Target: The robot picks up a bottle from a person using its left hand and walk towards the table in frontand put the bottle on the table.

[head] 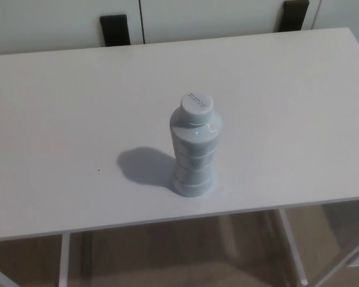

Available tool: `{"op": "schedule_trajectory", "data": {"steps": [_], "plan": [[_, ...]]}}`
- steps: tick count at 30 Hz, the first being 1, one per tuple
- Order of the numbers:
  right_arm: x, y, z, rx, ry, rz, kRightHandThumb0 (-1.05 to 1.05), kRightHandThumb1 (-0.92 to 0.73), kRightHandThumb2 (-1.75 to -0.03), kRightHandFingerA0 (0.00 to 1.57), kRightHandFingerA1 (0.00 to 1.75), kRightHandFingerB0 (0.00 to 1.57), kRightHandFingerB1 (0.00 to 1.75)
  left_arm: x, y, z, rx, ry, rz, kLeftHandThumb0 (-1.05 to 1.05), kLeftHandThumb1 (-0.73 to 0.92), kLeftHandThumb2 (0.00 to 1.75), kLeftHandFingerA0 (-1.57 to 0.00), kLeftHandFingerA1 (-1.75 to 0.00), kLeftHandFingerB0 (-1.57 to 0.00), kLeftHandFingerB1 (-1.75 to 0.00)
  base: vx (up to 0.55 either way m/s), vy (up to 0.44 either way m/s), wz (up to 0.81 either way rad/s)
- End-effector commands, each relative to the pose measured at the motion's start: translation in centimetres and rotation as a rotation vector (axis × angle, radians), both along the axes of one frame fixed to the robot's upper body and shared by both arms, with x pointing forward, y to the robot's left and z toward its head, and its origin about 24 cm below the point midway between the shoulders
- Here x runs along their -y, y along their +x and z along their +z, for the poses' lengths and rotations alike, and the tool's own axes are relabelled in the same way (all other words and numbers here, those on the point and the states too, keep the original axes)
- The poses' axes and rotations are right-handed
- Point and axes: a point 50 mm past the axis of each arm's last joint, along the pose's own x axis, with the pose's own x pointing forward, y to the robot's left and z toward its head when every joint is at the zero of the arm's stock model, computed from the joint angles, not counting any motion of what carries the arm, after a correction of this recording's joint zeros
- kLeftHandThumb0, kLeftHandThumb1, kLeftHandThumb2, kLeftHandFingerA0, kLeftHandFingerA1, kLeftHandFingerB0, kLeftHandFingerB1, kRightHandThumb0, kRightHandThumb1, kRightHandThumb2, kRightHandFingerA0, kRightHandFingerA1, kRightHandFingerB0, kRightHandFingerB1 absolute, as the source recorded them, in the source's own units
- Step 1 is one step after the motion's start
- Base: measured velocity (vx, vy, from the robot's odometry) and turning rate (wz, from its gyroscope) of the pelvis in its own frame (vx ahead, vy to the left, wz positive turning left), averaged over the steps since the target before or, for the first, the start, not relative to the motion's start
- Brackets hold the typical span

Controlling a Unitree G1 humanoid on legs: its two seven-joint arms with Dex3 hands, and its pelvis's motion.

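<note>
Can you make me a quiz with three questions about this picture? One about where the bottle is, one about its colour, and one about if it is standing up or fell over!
1. Where on the table is the bottle?
A. Near the front edge
B. Right at the back edge
C. In the far left corner

2. What colour is the bottle?
A. Red
B. White
C. Green

3. How is the bottle?
A. Lying on its side
B. Standing upright with its cap on
C. Standing upright with no cap

Answers:
1 A: its base sits close to the table's near edge, far from the back.
2 B: the body and cap are both white, like the table.
3 B: it stands on its base and the round cap is on top.
</note>
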Motion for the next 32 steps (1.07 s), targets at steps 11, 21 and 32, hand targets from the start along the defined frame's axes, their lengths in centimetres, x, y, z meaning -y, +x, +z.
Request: {"op": "schedule_trajectory", "data": {"steps": [11, 21, 32], "plan": [[0.1, 2.4, 0.7, 0.076, -0.03, 0.005, -0.42, -0.72, -0.62, 0.61, 0.43, 0.52, 0.39, -4.6, 2.8, -5.2, -0.429, 0.698, -0.026, -0.59, 0.89, 0.66, -0.43, -0.6, -0.47, -0.5, 0.0, 0.0, 0.0], [0.4, 0.8, 0.4, 0.049, -0.045, 0.01, -0.44, -0.72, -0.63, 0.64, 0.43, 0.53, 0.39, -4.3, 1.6, -5.9, -0.43, 0.806, -0.122, -0.51, 0.89, 0.66, -0.62, -0.61, -0.58, -0.53, 0.0, 0.0, 0.0], [0.6, 1.2, 0.6, 0.055, -0.051, 0.018, -0.42, -0.72, -0.63, 0.62, 0.43, 0.52, 0.39, -4.0, 1.4, -6.1, -0.402, 0.798, -0.09, -0.5, 0.87, 0.66, -0.52, -0.62, -0.55, -0.53, 0.0, 0.0, 0.0]]}}
